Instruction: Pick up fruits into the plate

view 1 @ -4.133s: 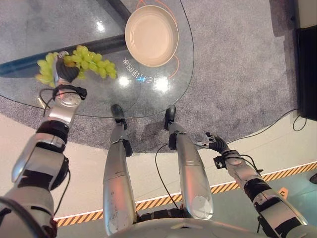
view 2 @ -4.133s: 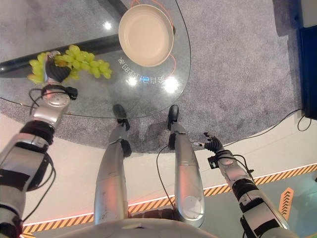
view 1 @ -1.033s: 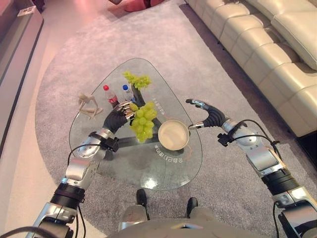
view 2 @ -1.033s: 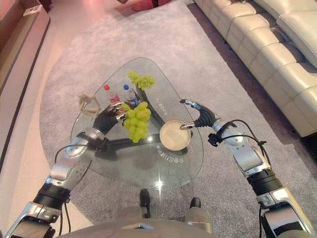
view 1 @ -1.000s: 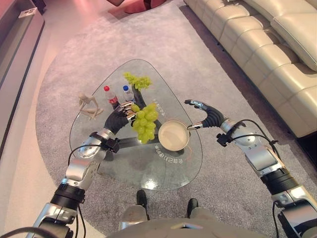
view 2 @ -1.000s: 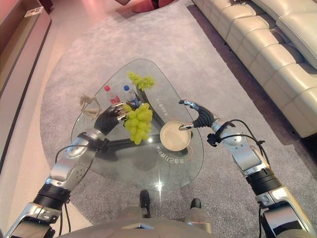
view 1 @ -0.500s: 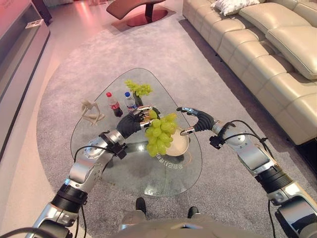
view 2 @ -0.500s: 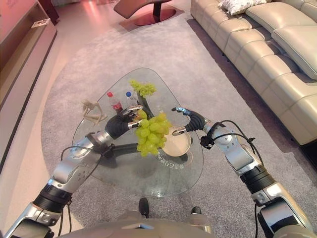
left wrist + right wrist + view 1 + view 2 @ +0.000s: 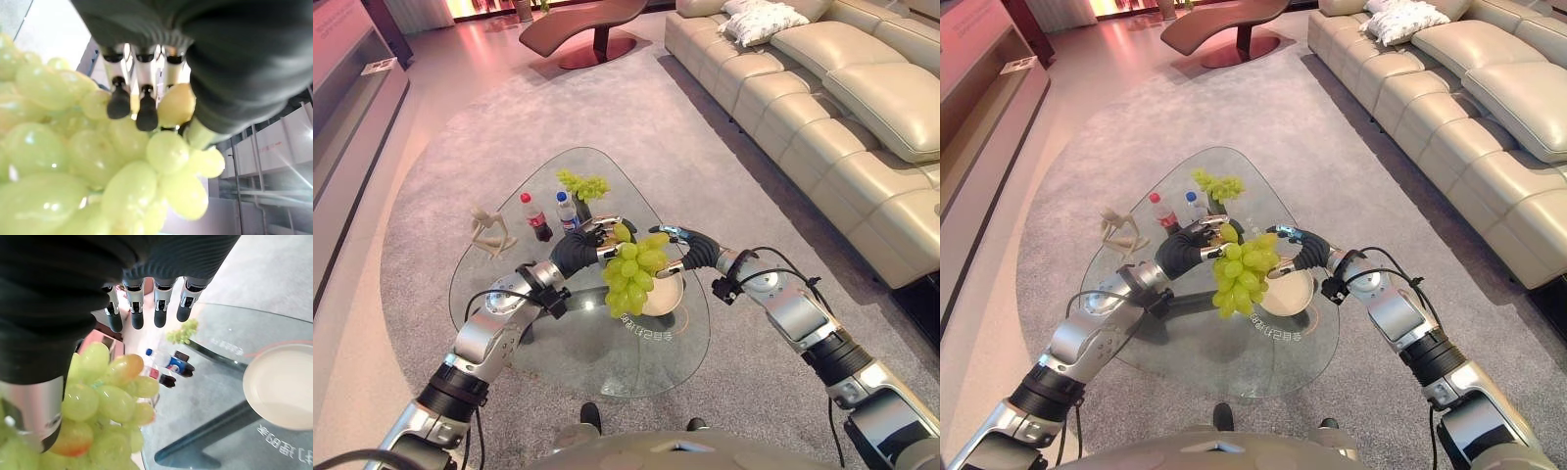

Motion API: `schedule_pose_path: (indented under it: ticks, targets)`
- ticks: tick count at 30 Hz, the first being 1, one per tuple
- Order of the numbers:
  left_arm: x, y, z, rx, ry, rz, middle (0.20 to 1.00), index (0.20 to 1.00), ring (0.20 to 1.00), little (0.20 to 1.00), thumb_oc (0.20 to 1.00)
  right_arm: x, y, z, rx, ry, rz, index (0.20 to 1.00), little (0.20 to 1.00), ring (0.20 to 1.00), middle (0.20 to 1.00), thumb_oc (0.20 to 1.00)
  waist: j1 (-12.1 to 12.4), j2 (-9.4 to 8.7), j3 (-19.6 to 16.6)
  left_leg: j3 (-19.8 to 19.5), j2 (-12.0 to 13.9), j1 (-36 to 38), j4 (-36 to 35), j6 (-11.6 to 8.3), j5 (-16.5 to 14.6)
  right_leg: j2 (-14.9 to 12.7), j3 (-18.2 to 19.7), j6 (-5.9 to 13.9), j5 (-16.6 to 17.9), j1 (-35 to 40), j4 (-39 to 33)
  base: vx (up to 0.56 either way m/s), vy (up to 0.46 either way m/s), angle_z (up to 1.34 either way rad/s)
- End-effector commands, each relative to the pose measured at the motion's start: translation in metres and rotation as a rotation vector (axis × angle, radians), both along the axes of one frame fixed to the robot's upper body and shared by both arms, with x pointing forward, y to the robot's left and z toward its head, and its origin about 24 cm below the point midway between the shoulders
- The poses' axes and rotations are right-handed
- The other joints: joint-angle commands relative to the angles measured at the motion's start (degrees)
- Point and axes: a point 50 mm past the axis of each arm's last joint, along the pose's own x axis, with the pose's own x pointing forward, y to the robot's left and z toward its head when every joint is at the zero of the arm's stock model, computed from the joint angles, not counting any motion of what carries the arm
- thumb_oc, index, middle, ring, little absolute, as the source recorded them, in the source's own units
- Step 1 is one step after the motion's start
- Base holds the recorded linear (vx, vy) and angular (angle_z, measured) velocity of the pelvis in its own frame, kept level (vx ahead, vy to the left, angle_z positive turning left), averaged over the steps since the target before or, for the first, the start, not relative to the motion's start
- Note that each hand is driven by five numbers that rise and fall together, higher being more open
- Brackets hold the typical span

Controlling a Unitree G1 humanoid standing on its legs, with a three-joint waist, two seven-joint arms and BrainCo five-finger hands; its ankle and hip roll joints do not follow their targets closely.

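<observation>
My left hand (image 9: pixel 576 253) is shut on the top of a big bunch of green grapes (image 9: pixel 632 275), which hangs in the air above the glass table (image 9: pixel 568 343). In the left wrist view its curled fingers (image 9: pixel 142 100) press on the grapes (image 9: pixel 73 161). The bunch hangs over the near left edge of the cream plate (image 9: pixel 668 294), hiding part of it. My right hand (image 9: pixel 691 251) is open just right of the bunch, fingers and thumb spread toward the grapes (image 9: pixel 102 401). A second, smaller grape bunch (image 9: pixel 582 183) lies at the table's far end.
Two small bottles, a red-capped one (image 9: pixel 535 217) and a blue-capped one (image 9: pixel 566 208), stand behind my left hand. At the table's left edge sits a wooden figurine (image 9: pixel 489 230). A cream sofa (image 9: pixel 822 127) runs along the right, on grey carpet.
My left hand has carried the grape bunch rightward until it hangs over the plate. The right hand has closed in on the bunch from the right. The camera has tilted up.
</observation>
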Motion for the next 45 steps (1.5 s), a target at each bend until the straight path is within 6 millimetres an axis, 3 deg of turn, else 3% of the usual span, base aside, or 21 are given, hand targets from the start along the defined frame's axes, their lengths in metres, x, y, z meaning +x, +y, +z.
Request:
schedule_pose_path:
  ticks: [1,14,27,33,37,45]
  targets:
    - [0.008,-0.013,0.047,-0.096,-0.205,-0.070,0.200,0.200,0.200,0.200,0.200,0.009,0.025,0.031,0.061,-0.092,0.097,1.000,1.000,1.000,1.000,1.000,0.62,-2.13,-2.26,2.12,3.08,1.79,1.35,-1.36,-5.10,-5.10,-1.23,2.35,2.67,-1.42,1.44,0.00,0.000,0.00]
    - [0.012,-0.026,0.062,-0.100,-0.260,-0.111,0.200,0.200,0.200,0.200,0.200,0.009,0.042,0.026,0.046,-0.009,0.138,1.000,1.000,1.000,1.000,1.000,0.12,-2.41,-2.82,2.06,3.16,2.20,1.19,-1.39,-5.14,-4.65,-0.57,2.04,2.14,-1.03,1.64,0.00,0.000,0.00]
    - [0.009,-0.046,0.056,-0.172,-0.202,-0.195,0.200,0.200,0.200,0.200,0.200,0.003,0.063,0.018,0.128,0.081,0.172,1.000,1.000,1.000,1.000,1.000,-0.32,-2.57,-2.92,2.92,3.45,2.64,1.14,-1.39,-5.13,-4.66,-0.25,1.98,2.34,-0.84,1.43,0.00,0.000,-0.03]
    - [0.008,-0.050,0.052,-0.228,-0.177,-0.198,0.200,0.200,0.200,0.200,0.200,-0.001,0.073,0.015,0.217,0.146,0.173,1.000,1.000,1.000,1.000,1.000,-0.30,-2.75,-2.75,3.49,3.66,2.90,1.20,-1.43,-5.17,-4.88,-0.48,2.07,2.60,-0.75,1.34,0.00,0.000,0.00]
    - [0.006,-0.049,0.047,-0.248,-0.165,-0.182,0.200,0.200,0.200,0.200,0.200,-0.009,0.082,0.001,0.419,0.315,0.119,1.000,1.000,1.000,1.000,1.000,0.06,-2.69,-2.77,3.41,3.85,2.86,1.24,-1.52,-5.05,-4.99,-0.72,2.10,2.75,-0.66,1.18,0.01,-0.003,-0.01]
    - [0.003,-0.041,0.040,-0.266,-0.146,-0.157,0.200,0.200,0.200,0.200,0.200,-0.012,0.089,-0.008,0.625,0.366,0.063,1.000,1.000,1.000,1.000,1.000,0.99,-2.12,-2.87,3.17,3.83,2.69,1.44,-1.47,-5.03,-5.31,-1.70,2.03,2.55,-0.52,1.46,0.00,0.000,0.00]
